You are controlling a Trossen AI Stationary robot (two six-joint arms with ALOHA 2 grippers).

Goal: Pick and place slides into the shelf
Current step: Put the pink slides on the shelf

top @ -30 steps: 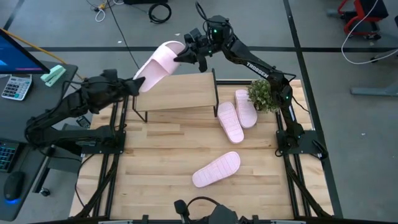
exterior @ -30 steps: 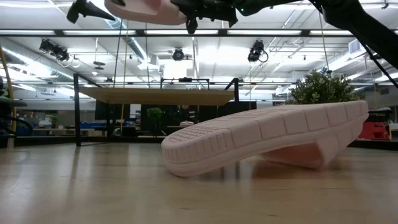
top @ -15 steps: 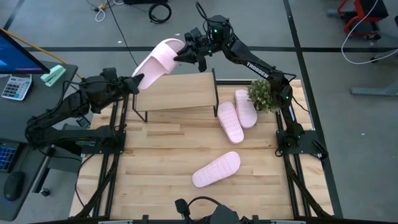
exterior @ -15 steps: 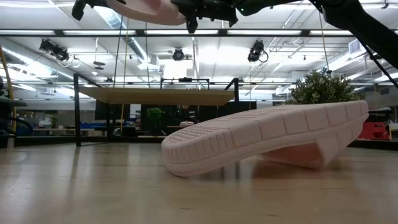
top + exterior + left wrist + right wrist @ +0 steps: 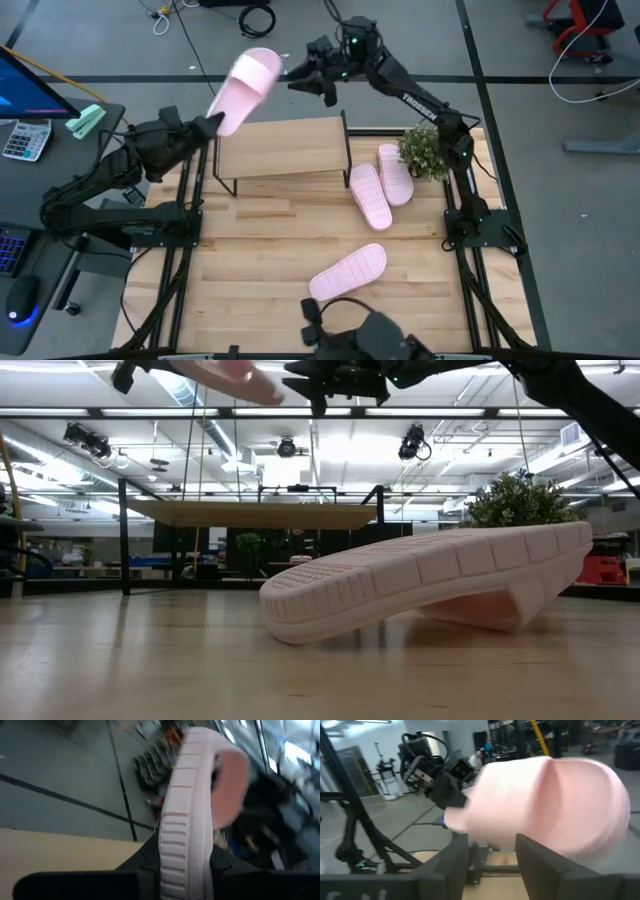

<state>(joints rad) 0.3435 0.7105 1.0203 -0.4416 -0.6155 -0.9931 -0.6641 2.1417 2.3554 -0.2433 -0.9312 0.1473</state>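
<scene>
Since the earlier frame the right gripper (image 5: 310, 80) has released the slide (image 5: 243, 88) and drawn back; the left gripper (image 5: 208, 126) alone grasps its heel, high over the shelf's (image 5: 283, 148) far-left corner. Held by one end, it could sag, swing or slip out.

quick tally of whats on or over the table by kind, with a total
pink slides: 4 (one held up by the left gripper at, two by the plant, one nearer the front)
shelf: 1
potted plant: 1
total: 6
</scene>
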